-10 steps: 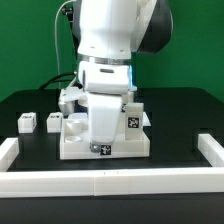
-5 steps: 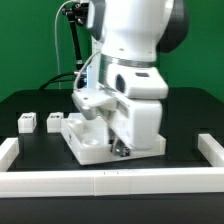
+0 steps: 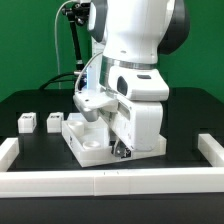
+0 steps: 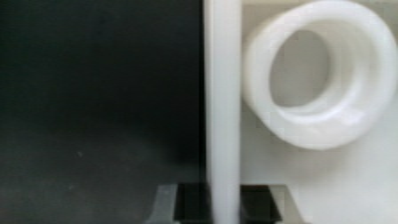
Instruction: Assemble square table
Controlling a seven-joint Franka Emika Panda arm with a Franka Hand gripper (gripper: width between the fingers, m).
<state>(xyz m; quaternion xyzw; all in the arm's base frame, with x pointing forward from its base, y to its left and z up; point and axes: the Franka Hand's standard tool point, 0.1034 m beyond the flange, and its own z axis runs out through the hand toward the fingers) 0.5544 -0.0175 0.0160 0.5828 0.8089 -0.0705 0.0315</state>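
The square table top (image 3: 88, 141) is a white plastic slab lying on the black table, turned at an angle. My gripper (image 3: 122, 150) reaches down at its front right edge and is mostly hidden behind the arm's white body. In the wrist view the gripper (image 4: 221, 198) is shut on the top's raised rim (image 4: 221, 90), with a dark finger (image 4: 178, 204) on each side. A round corner socket (image 4: 320, 75) lies just beside the rim. Two white tagged legs (image 3: 27, 122) (image 3: 54, 121) lie end-on at the exterior view's left, apart from the top.
A low white border rail (image 3: 100, 182) runs along the front, with ends rising at the exterior view's left (image 3: 8, 150) and right (image 3: 210, 148). A black cable and stand (image 3: 72, 40) are behind the arm. The arm's bulk hides the table's middle.
Since a second ago the arm has swung toward the exterior view's right and twisted, and the table top has turned with it. Over the last half second nothing visibly moved.
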